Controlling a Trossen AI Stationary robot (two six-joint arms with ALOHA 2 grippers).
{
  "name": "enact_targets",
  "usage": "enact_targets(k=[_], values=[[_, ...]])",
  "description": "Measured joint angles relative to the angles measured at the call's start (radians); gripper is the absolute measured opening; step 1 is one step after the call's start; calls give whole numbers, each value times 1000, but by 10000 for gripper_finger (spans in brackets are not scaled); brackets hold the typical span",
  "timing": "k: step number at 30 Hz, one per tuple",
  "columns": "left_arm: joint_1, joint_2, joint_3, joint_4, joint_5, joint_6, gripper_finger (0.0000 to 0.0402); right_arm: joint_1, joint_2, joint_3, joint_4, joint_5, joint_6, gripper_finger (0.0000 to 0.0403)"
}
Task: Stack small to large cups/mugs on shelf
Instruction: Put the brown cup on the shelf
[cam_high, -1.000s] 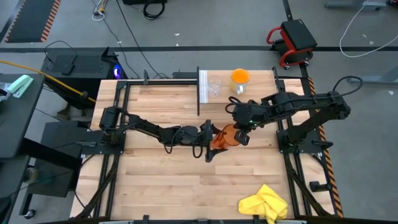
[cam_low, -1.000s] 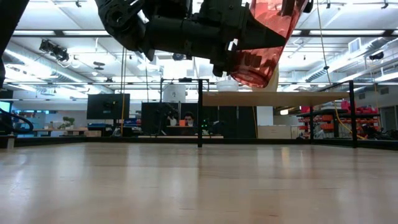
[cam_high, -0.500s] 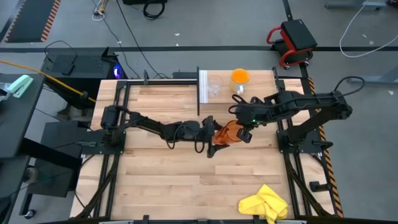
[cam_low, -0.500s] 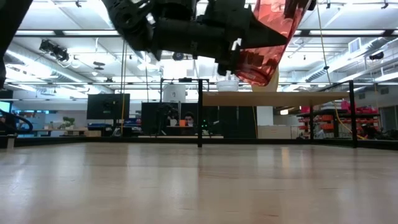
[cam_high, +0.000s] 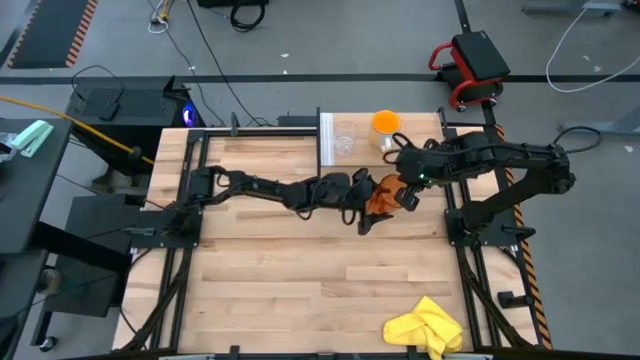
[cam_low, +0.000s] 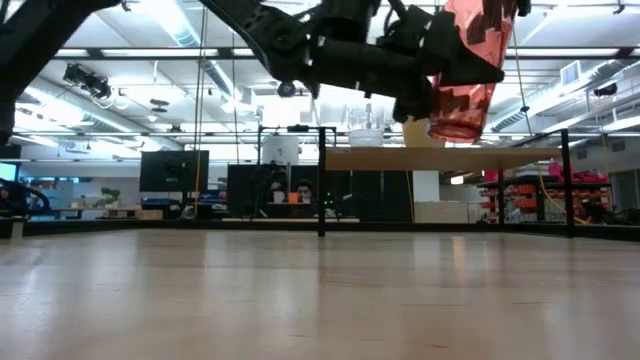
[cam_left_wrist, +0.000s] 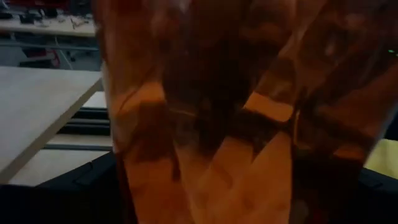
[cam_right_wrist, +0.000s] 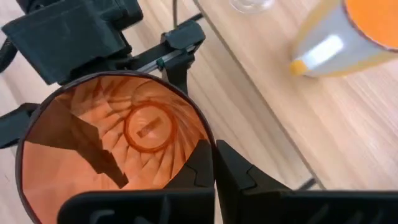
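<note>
The amber-orange tumbler is in the air near the shelf, almost upright in the low view. My left gripper reaches it from the table's left. My right gripper is over its mouth. Both are shut on the tumbler, and its wall fills the left wrist view. The small clear glass cup and the orange mug stand side by side on the shelf board, the cup nearer the white end panel. My left gripper holds the tumbler by its lower body, one finger on each side of the wall, coming level from the table's left. The tumbler is lifted clear. My right gripper holds the tumbler's rim from above, pointing down. One finger is outside the wall; the other seems to be inside, mostly hidden by the gripper itself.
The shelf's black frame posts rise at the table's far side. A yellow cloth lies at the near right corner. Bare wood tabletop spreads over the near and left parts. A person sits far behind the table in the room.
Both grippers have carried the tumbler toward the table's far edge and to the right, closer to the shelf, with the left arm stretching out. The tumbler, strongly tilted a second ago, now stands almost upright with its mouth up.
</note>
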Motion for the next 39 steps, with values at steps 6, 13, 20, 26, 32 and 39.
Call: enact_targets(k=[6,13,20,26,32,39], values=[[35,44,112,-21,38,8,373,-64,16,101,-95,20,-18,0],[72,69,229,-76,101,8,373,-121,36,220,-143,18,-69,0],[98,73,263,-110,114,1,373,-187,46,222,-130,23,-131,0],[108,73,271,-128,112,-16,373,-247,47,221,-126,22,-176,0],[114,73,272,-131,106,-15,373,-289,47,221,-126,17,-214,0],[135,82,275,-129,122,-20,373,-294,48,220,-130,30,-241,0]])
